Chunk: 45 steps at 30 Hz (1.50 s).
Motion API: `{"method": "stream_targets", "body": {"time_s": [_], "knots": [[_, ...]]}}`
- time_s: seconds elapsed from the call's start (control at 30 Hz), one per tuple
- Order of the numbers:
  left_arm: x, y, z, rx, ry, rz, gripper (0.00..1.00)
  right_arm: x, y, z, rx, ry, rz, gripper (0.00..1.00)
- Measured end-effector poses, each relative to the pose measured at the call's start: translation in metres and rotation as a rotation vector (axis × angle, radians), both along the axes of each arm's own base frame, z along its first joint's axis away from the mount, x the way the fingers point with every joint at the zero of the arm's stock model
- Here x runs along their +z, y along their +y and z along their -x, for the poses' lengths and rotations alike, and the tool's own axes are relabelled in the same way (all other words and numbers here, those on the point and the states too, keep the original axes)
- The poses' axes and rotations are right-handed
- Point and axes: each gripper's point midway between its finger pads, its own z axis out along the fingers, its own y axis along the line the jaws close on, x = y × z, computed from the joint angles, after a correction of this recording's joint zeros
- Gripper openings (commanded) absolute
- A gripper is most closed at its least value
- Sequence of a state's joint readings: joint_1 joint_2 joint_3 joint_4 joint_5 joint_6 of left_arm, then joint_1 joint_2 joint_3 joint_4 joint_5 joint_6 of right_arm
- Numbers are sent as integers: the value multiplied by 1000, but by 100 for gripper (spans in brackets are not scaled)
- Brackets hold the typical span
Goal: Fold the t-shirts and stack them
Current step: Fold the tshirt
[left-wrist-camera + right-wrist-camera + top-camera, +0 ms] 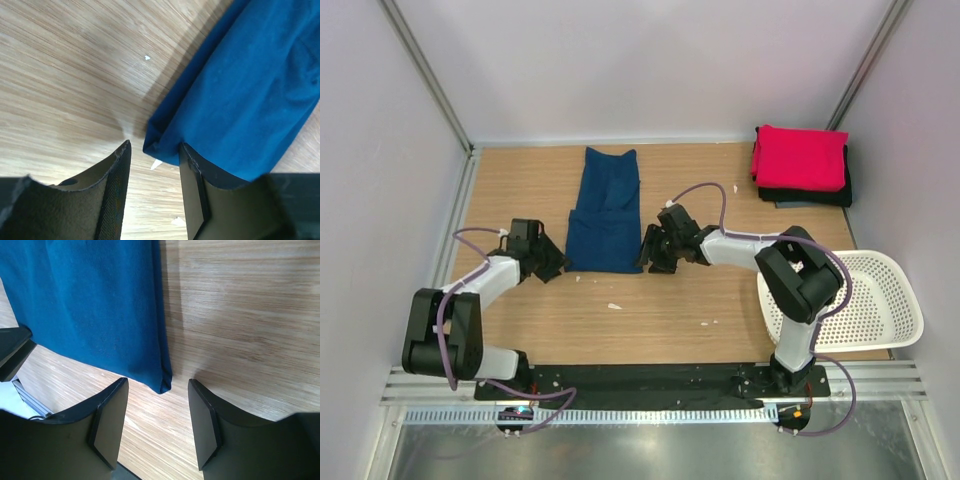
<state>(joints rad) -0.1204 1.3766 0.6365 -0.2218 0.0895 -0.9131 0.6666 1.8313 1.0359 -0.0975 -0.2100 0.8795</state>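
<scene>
Pink-red t-shirt point(800, 157) sits folded on black t-shirt point(815, 196), far right corner of counter point(660, 310): stacked. Navy t-shirt point(607, 215) mid-counter, only a long strip. Left tool point(556, 264) and right tool point(652, 258) straddle its near corners, jaws parted, gripping nothing.

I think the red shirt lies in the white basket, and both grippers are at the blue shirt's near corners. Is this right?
Not quite: the red shirt lies on the black shirt, not in the white basket, as the top view shows. The rest holds.
</scene>
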Motion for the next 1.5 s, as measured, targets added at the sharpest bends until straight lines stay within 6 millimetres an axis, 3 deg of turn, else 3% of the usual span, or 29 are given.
{"method": "stream_targets", "body": {"time_s": [0.23,0.37,0.4,0.47,0.5,0.6,0.7,0.9,1.13,1.3,1.5], "knots": [[-10,-2,0,-38,18,2,39,-2,3,-2,-6,4,-6,52],[-12,-4,-4,-47,12,9,20,-4,6,-4,-6,5,-12,41],[-14,-5,-5,-53,13,9,15,-5,7,-4,-6,6,-12,33],[-16,-7,-7,-63,13,13,3,-7,7,-4,-4,9,-6,26],[-16,-7,-8,-68,11,14,1,-9,7,-3,-3,13,-4,17],[-16,-8,-10,-72,8,19,0,-11,4,-1,5,18,9,5],[-16,-9,-7,-67,10,23,0,-14,2,2,22,20,25,1],[-11,-18,39,-63,70,21,0,-13,-14,22,91,43,78,2],[24,-41,97,-96,93,29,0,-1,-45,66,183,98,140,1],[46,-43,137,-93,134,53,0,32,-63,105,224,103,97,1],[103,-45,154,-102,113,76,0,88,-71,132,237,43,32,1]]}}
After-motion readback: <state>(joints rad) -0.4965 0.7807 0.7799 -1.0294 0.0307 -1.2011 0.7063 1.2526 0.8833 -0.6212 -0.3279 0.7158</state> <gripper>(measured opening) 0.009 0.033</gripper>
